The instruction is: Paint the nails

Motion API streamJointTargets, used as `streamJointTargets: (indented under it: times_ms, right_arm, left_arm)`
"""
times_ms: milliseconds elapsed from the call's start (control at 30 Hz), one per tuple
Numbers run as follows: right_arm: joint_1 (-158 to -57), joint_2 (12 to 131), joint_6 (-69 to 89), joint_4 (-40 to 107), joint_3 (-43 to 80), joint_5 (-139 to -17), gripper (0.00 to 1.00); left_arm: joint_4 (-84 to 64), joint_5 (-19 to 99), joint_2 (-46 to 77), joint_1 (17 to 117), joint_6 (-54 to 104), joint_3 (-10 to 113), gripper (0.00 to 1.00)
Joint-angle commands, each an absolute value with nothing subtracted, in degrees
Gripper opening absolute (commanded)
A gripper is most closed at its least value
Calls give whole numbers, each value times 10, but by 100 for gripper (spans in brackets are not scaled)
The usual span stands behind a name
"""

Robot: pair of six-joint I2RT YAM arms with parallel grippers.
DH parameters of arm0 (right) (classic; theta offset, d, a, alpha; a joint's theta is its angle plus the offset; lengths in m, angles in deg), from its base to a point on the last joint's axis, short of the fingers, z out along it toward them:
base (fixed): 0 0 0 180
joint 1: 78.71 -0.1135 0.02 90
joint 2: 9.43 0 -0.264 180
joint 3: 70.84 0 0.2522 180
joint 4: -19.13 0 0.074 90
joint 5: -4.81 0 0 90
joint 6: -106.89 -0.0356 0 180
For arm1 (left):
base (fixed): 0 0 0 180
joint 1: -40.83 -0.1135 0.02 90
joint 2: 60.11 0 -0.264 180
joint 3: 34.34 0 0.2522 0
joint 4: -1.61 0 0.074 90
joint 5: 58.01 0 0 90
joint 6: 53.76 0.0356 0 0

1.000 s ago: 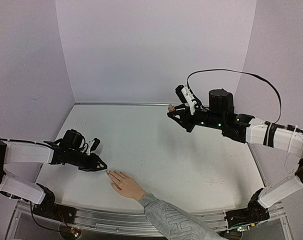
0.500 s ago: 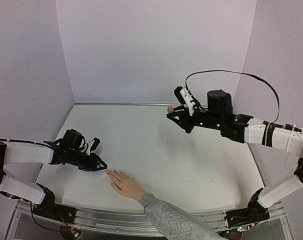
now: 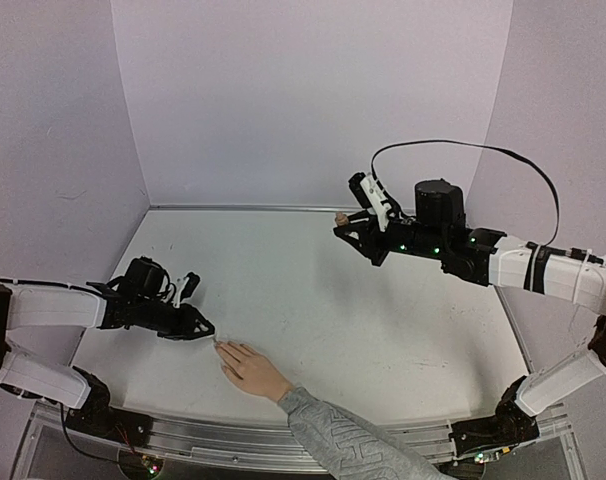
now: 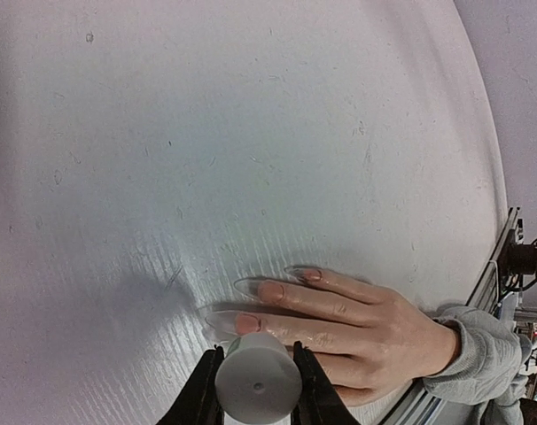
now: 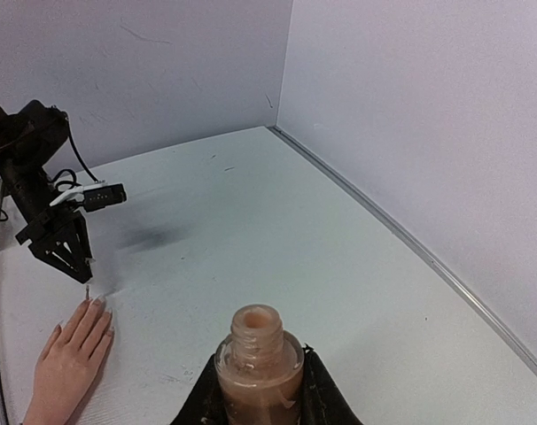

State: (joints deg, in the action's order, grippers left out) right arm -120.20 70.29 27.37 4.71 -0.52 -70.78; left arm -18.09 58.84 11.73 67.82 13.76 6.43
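The left gripper (image 3: 201,328) is clamping a small white cap (image 4: 258,387) between its two fingers, with its tip angling down toward the table (image 3: 313,290). A light-skinned human hand (image 3: 248,368) in a grey patterned sleeve (image 3: 348,445) is lying flat, palm down, just beyond that tip. Its nails (image 4: 247,323) are pointing at the cap, and the nearest one is sitting right in front of the cap in the left wrist view. Whether anything under the cap is touching that nail is unclear, since the cap is hiding the spot.

Past the fingertips, bare white tabletop is stretching away from the left gripper toward the back wall (image 3: 303,100). A side wall (image 3: 53,150) is standing behind the left arm, and a metal rail (image 3: 233,435) is running along the near edge beside the sleeve.

The left arm is reaching out low and nearly level above the surface. Well away across the table, the right gripper (image 3: 345,225) is hanging raised and gripping an uncapped bottle (image 5: 260,363) of beige polish, upright.
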Motion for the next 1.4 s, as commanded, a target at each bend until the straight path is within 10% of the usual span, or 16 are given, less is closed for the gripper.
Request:
streamJointTargets:
  times_ms: [0,1367]
  right_arm:
    - [-1200,702,271,25,11,-696,0]
    - [-1200,707,272,25,10,-696,0]
  left_arm:
    - [-159,591,127,676,146,88,0]
    - [-162,570,157,676,141,101,0]
